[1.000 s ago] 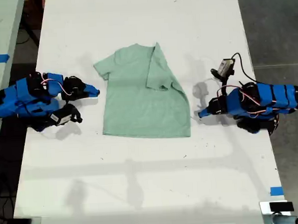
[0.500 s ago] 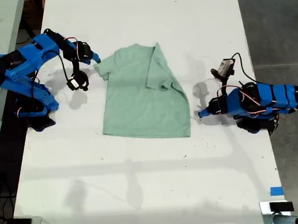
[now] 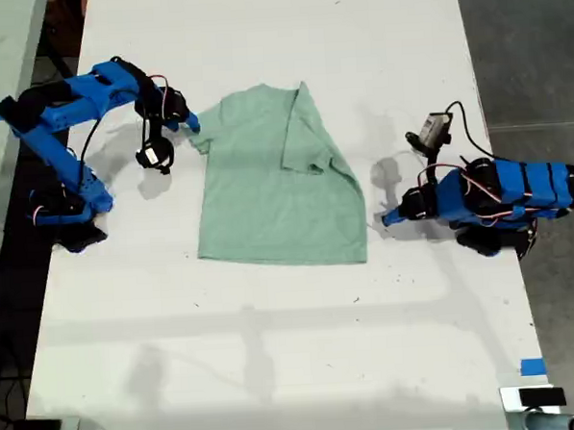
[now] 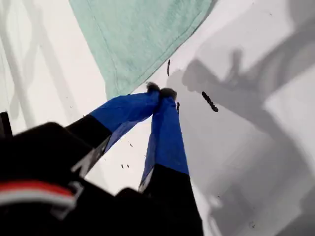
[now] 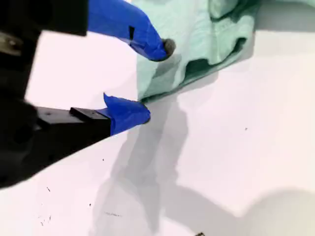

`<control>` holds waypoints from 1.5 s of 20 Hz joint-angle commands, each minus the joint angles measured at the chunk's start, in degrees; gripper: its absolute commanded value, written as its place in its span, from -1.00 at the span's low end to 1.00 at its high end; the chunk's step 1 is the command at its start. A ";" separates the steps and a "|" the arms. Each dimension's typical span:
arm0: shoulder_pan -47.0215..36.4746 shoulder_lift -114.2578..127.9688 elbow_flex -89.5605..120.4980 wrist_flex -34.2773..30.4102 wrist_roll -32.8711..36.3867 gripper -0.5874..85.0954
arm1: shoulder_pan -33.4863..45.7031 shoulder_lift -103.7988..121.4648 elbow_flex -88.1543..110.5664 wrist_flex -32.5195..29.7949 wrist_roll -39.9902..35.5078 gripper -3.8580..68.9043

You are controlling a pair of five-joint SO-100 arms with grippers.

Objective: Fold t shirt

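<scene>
A long white desk [image 3: 275, 350] with blue tape marks at its edges stands over a dark grey floor, bearing the pale mint-green cloth t shirt [image 3: 267, 192], one sleeve folded inward. At the exterior view's right, the first gripper [image 4: 160, 91] rests beside the shirt's hem corner, jaws closed and empty. Raised at that view's left, the second gripper [image 5: 155, 81] has its jaws apart over the sleeve edge, gripping nothing.
</scene>
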 commanded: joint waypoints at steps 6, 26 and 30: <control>-1.05 -10.02 -9.58 0.26 1.23 -0.78 | -0.18 0.88 3.34 -0.62 -1.58 -0.89; 31.29 -35.68 -63.19 16.79 -19.25 -0.87 | -0.35 0.88 3.34 -0.70 -1.67 -0.89; 32.26 -30.41 -63.11 13.45 -20.92 -0.61 | -0.44 0.88 3.34 -0.79 -1.93 -0.89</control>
